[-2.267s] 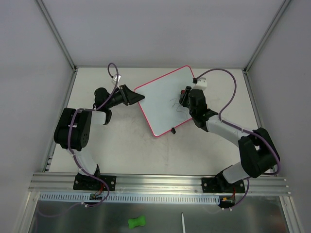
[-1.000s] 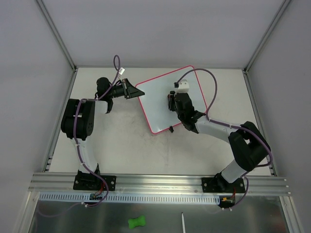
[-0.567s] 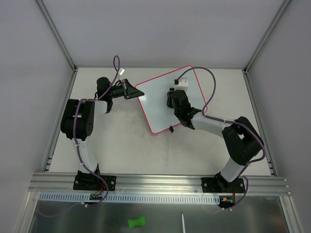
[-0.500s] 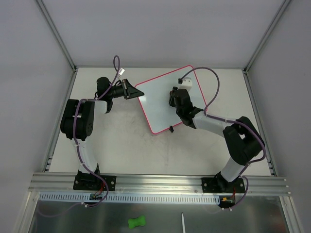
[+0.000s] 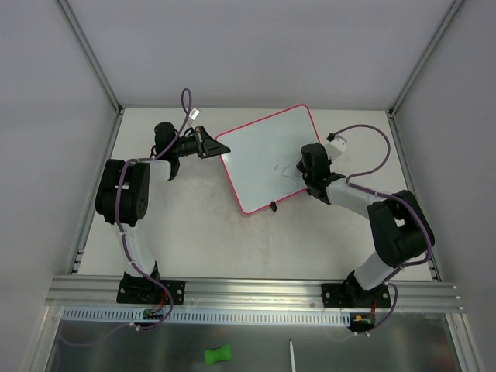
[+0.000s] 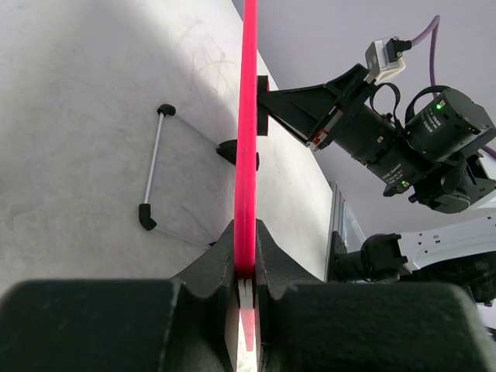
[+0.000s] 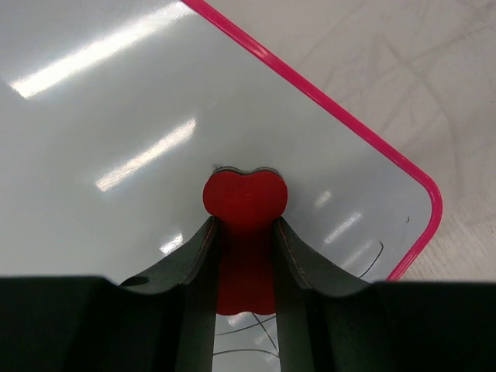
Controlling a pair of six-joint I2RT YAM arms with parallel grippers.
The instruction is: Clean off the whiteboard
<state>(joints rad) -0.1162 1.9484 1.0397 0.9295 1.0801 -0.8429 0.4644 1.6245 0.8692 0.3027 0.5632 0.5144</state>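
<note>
The left gripper (image 5: 219,149) was black, hard plastic, with its two fingers pinched narrow on the whiteboard's (image 5: 260,155) left corner. In the left wrist view that gripper (image 6: 246,273) clamped the thin pink frame, which ran edge-on as one straight glossy strip. The pale table (image 5: 194,225) was matt and lightly scuffed. The board sat on it towards the far middle, turned askew, between the two grippers. It was one flat rectangle with rounded corners and a smooth white face that caught streaks of light in the right wrist view (image 7: 116,108). One small black clip (image 5: 273,206) showed on its near edge. A few thin dark scribbles (image 5: 285,167) marked the board's right part. The right gripper (image 5: 310,161), also black, was over the board's right edge. In its own view the right gripper (image 7: 245,222) was closed on one red eraser (image 7: 245,198), a matt block with a two-lobed, heart-like end that pressed against the white face, and fine lines (image 7: 260,329) were visible just below it.
</note>
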